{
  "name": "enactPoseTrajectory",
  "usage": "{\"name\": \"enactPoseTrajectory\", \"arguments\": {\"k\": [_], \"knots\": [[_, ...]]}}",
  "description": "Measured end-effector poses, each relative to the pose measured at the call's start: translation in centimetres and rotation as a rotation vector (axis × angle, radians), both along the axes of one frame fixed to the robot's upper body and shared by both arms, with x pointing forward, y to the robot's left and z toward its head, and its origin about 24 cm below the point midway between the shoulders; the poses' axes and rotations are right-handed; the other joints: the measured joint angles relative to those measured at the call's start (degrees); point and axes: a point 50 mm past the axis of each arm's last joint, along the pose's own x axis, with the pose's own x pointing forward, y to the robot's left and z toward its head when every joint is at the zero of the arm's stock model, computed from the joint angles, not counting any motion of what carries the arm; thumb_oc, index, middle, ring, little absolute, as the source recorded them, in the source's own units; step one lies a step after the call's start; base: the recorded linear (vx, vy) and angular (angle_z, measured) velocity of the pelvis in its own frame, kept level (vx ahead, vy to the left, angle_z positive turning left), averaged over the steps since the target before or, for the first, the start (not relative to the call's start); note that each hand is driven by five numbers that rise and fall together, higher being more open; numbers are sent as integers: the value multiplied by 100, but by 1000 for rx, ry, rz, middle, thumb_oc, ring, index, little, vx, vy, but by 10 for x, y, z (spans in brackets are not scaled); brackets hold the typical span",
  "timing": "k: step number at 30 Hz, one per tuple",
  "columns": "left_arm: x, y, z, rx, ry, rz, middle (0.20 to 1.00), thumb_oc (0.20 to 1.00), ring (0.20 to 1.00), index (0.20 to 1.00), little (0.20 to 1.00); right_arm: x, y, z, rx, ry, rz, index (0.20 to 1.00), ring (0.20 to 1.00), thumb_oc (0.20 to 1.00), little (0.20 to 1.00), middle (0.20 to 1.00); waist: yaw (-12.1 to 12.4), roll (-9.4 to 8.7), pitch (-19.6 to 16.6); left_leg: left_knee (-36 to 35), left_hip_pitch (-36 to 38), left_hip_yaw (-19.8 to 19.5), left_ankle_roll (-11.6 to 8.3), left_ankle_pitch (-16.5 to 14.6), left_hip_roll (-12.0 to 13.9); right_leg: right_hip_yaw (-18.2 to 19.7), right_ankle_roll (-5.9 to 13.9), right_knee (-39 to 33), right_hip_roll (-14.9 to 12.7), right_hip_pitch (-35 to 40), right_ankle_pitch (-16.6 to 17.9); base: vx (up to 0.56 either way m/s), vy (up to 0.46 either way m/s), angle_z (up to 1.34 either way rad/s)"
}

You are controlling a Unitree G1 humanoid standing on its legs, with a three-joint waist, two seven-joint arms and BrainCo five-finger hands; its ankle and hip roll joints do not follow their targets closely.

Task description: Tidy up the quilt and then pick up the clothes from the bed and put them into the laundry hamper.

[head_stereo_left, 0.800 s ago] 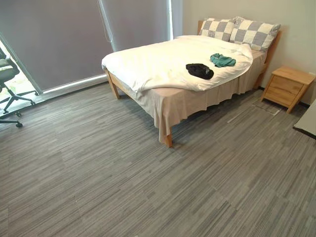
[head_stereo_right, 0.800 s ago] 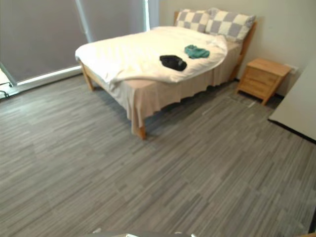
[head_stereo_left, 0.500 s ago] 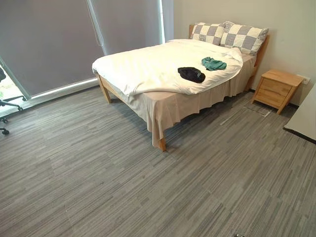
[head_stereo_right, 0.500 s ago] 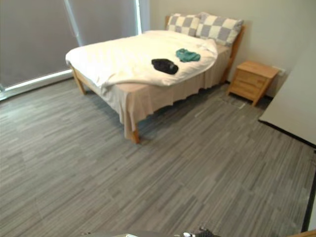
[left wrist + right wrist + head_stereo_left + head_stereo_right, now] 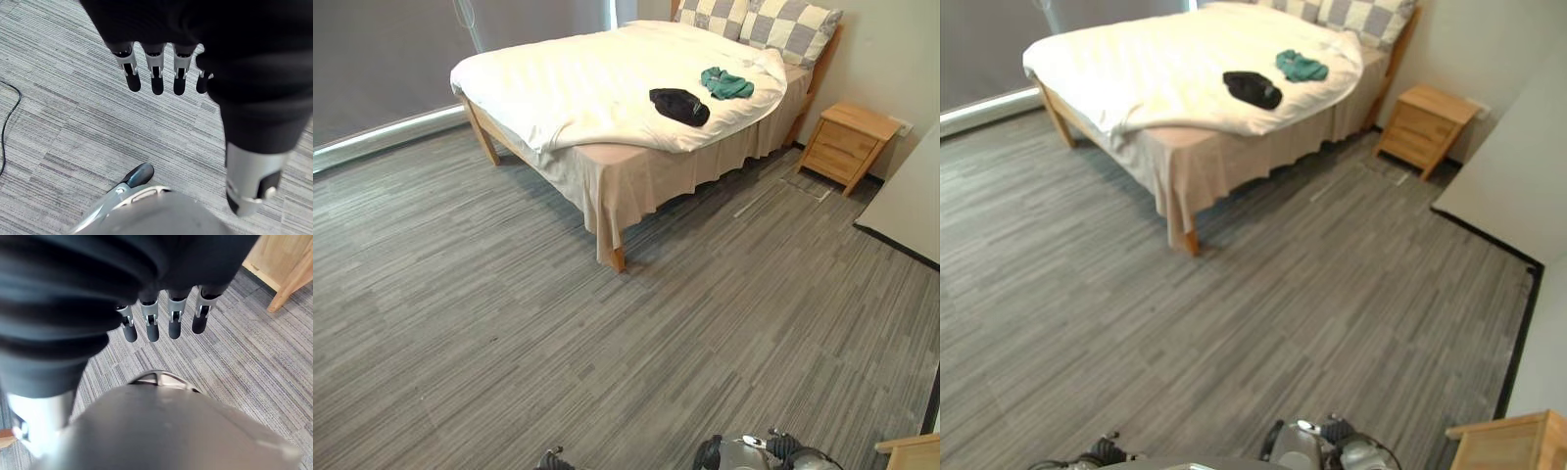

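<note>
The left hand [image 5: 161, 29] hangs over the grey striped floor [image 5: 509, 323], its fingers [image 5: 156, 73] straight and spread a little, the thumb apart from them, holding nothing.

The bed [image 5: 612, 181] stands on wooden legs at the far side of the room, with a beige skirt hanging from its near edge. The white quilt [image 5: 568, 88] covers most of it, rumpled, and its near edge runs aslant, so that a strip of beige sheet shows at the foot corner. On the quilt, toward the right-hand edge of the bed, lies the black garment [image 5: 679, 105] in a bundle; the green garment [image 5: 725, 84] lies just beside it, closer to the head end, the two apart. Two checked pillows [image 5: 783, 24] lean at the head of the bed.

Right of the bed, against the wall, stands a wooden nightstand [image 5: 847, 147].

The right hand [image 5: 161, 274] hangs over the floor too, its fingers [image 5: 173, 323] straight and loosely apart, empty, with a piece of light wooden furniture [image 5: 283, 264] near it.
</note>
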Motion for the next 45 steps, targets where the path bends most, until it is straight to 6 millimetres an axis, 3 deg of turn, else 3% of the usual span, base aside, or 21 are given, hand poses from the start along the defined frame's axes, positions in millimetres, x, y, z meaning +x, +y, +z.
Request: {"name": "enactPoseTrajectory", "arguments": {"k": [3, 5, 7, 9, 10, 12, 13, 16, 19, 21, 24, 25, 26, 28, 31, 33, 35, 39, 42, 44, 45], "knots": [[-1, 1, 0, 4, 8, 2, 1000, 1000, 1000, 1000, 1000, -10, -1, -2, 9, 18, -48, 1000, 1000, 1000, 1000, 1000, -288, -21, 7, 9, -13, -265, -179, -112, 59, 313, 111, -2105, -232, 80, 368, 543, -248, 36], [-5, 1, -1, 8, 28, 7, 1000, 1000, 1000, 1000, 1000, -18, -4, -3, 10, 19, -74, 1000, 1000, 1000, 1000, 1000, -461, -55, -58, -14, 161, -388, -504, -321, 208, 440, 172, -2357, -450, 22, 656, 559, -92, 33], [-22, -7, -6, -8, 88, 17, 1000, 1000, 1000, 1000, 1000, -25, -11, -3, -8, 51, -79, 1000, 1000, 1000, 1000, 1000, -618, 375, -56, -12, 506, -406, -642, -587, 872, 286, 26, -1712, -13, 117, 1126, 418, -66, 28], [-25, -22, -8, -50, 83, 9, 1000, 1000, 1000, 1000, 1000, -34, -21, -3, -34, 76, -68, 1000, 1000, 1000, 1000, 1000, -653, 611, -158, 61, 688, -382, -624, -166, 1180, 334, -202, -1318, 280, 172, 1195, 373, -224, 15], [-16, -25, -7, -61, 50, 6, 1000, 1000, 1000, 1000, 1000, -24, -27, 0, -52, 61, -59, 1000, 1000, 1000, 1000, 1000, -609, 624, -189, 878, 364, -485, -1001, 239, 1337, 249, -469, -1316, 421, 379, 1014, 424, -449, -13], [3, -17, -3, -47, -13, 30, 1000, 1000, 1000, 1000, 1000, -9, -25, 3, -58, 24, -29, 1000, 1000, 1000, 1000, 1000, -375, 408, -204, 2762, -556, -1054, -1291, 1027, 1413, 254, -765, -1482, 596, 600, 860, 388, -323, -39], [20, -6, 4, -11, -66, 34, 1000, 1000, 1000, 1000, 1000, -1, -19, 4, -57, 14, 8, 1000, 1000, 1000, 1000, 1000, -218, 109, -115, 4017, -1277, -1316, -1390, 1969, 1355, 323, -929, -1717, 627, 792, 887, 286, -70, -47], [30, 14, 11, 42, -121, 77, 1000, 1000, 1000, 1000, 1000, 16, -13, 7, -62, -26, 28, 1000, 1000, 1000, 1000, 1000, 70, -315, -26, 4718, -2062, -998, -1194, 776, 1070, 475, -1165, -2531, 764, 1709, 809, 449, -17, -37], [31, 17, 12, 44, -144, 92, 1000, 1000, 1000, 1000, 1000, 18, -9, 7, -67, -31, 80, 1000, 1000, 1000, 1000, 1000, 325, -364, -117, 3258, -2713, -460, -990, 550, 779, 471, -1030, -2714, 886, 2147, 392, 636, 178, -52], [36, 9, 12, 18, -157, 101, 1000, 1000, 1000, 1000, 1000, 12, -8, 5, -65, -11, 90, 1000, 1000, 1000, 1000, 1000, 479, -207, -88, 1011, -2711, 76, -638, 977, 775, 386, -830, -2711, 1063, 2418, 288, 517, 138, -22], [18, 6, 6, 12, -112, 121, 1000, 1000, 1000, 1000, 1000, -11, -3, -2, -47, 42, 79, 1000, 1000, 1000, 1000, 1000, 544, 8, -227, 584, -2669, 1102, -426, 1170, 873, 211, -418, -2710, 1287, 3077, -159, 422, 57, 7], [15, 10, 6, 20, -105, 126, 1000, 1000, 1000, 1000, 1000, -18, 6, -5, -26, 62, 79, 1000, 1000, 1000, 1000, 1000, 567, -185, -258, 733, -2572, 1152, 157, 1580, 819, 274, -226, -2674, 1200, 3338, -347, 296, 76, 0], [8, 28, 9, 68, -78, 129, 1000, 1000, 1000, 1000, 1000, -22, 24, -9, 21, 73, 84, 1000, 1000, 1000, 1000, 1000, 573, -548, -329, 745, -2416, 1194, 348, 1454, 566, 235, -203, -2555, 926, 3398, -370, 416, 132, 3], [9, 38, 11, 87, -76, 145, 1000, 1000, 1000, 1000, 1000, -13, 36, -8, 52, 43, 86, 1000, 1000, 1000, 1000, 1000, 560, -719, -335, 447, -2038, 1208, 363, 1339, 402, 217, -196, -1691, 800, 3163, -157, 400, 165, 5], [11, 36, 11, 86, -65, 132, 1000, 1000, 1000, 1000, 1000, 6, 36, -3, 57, -25, 99, 1000, 1000, 1000, 1000, 1000, 438, -461, -195, -11, -1329, 1078, 491, 1219, 352, 253, 186, 1421, 246, 1988, 99, 285, 92, 18], [13, 37, 12, 93, -70, 123, 1000, 1000, 1000, 1000, 1000, 17, 31, 1, 42, -58, 111, 1000, 1000, 1000, 1000, 1000, 423, -348, -163, -17, -1130, 981, 452, 984, 348, 160, 189, 1632, 65, 1469, 61, 374, -11, 35], [14, 36, 12, 93, -71, 113, 1000, 1000, 1000, 1000, 1000, 18, 27, 2, 32, -61, 113, 1000, 1000, 1000, 1000, 1000, 380, -232, -163, -14, -1099, 858, 466, 881, 345, -167, 108, 970, -59, 1266, 17, 418, -180, 45], [20, 31, 12, 82, -85, 105, 1000, 1000, 1000, 1000, 1000, 19, 22, 3, 3, -64, 164, 1000, 1000, 1000, 1000, 1000, 323, -180, -137, -16, -1036, 235, 314, 759, 185, 102, 170, -2674, -193, 1314, 442, 418, -208, 79], [16, 28, 10, 78, -73, 101, 1000, 1000, 1000, 1000, 1000, 18, 18, 4, -5, -68, 158, 1000, 1000, 1000, 1000, 1000, 93, -147, -86, -8, -1045, -523, 213, 691, 263, 1601, 273, -2721, -56, 1125, 947, 436, -239, 142], [19, 45, 16, 120, -86, 99, 1000, 1000, 1000, 1000, 1000, 8, 29, 0, 29, -47, 142, 1000, 1000, 1000, 1000, 1000, 42, -544, -189, 20, -1127, -604, -71, 592, 416, 1845, -143, -2721, 59, 1142, 361, 418, -273, 161], [22, 44, 16, 121, -89, 93, 1000, 1000, 1000, 1000, 1000, 4, 33, -1, 42, -36, 139, 1000, 1000, 1000, 1000, 1000, 29, -630, -164, 110, -1173, -598, -316, 746, 466, 1813, 126, -2718, 67, 1258, 873, 422, -328, 163]]}}
